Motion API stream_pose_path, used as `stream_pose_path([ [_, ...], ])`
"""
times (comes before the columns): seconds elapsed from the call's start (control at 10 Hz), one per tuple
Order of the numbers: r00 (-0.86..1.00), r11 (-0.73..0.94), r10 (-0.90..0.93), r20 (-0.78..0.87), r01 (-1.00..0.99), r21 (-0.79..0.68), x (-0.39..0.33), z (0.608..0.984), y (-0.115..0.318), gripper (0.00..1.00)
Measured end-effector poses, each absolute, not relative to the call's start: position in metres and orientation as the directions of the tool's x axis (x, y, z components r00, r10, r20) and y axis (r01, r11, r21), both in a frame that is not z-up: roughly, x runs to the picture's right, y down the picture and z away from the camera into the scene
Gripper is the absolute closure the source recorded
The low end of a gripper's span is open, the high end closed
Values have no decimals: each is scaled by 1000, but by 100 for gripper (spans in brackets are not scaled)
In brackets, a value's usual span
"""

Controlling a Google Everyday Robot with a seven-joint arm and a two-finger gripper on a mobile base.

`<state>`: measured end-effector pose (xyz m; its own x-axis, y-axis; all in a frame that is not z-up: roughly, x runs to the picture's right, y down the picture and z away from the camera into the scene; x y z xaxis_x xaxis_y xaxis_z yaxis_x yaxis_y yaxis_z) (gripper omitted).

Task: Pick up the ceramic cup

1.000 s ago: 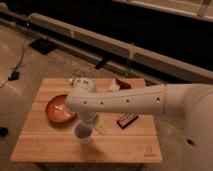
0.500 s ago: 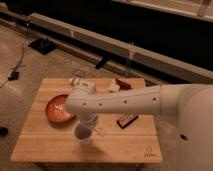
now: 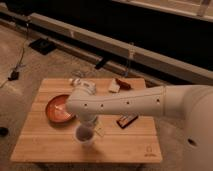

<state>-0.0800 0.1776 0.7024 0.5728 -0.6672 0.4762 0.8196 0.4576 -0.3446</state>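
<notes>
Since half a second ago my white arm (image 3: 130, 102) has sunk a little and moved slightly sideways. I see the small white ceramic cup (image 3: 85, 136), dark inside, upright near the front edge of the light wooden table (image 3: 45, 150), left of middle. My tool (image 3: 89, 123) is directly over its rim, mostly hidden beneath the arm, and I cannot tell its state. Behind and left lies the shallow red-orange bowl (image 3: 58, 109); a dark flat packet (image 3: 126, 120) lies to the right.
</notes>
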Motion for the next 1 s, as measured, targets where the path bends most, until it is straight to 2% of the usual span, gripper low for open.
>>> stream_pose_path([
  [0.4,522,444,-685,509,852,-277,-89,675,187,20],
  [1.0,506,413,-682,529,863,-292,-53,686,203,20],
])
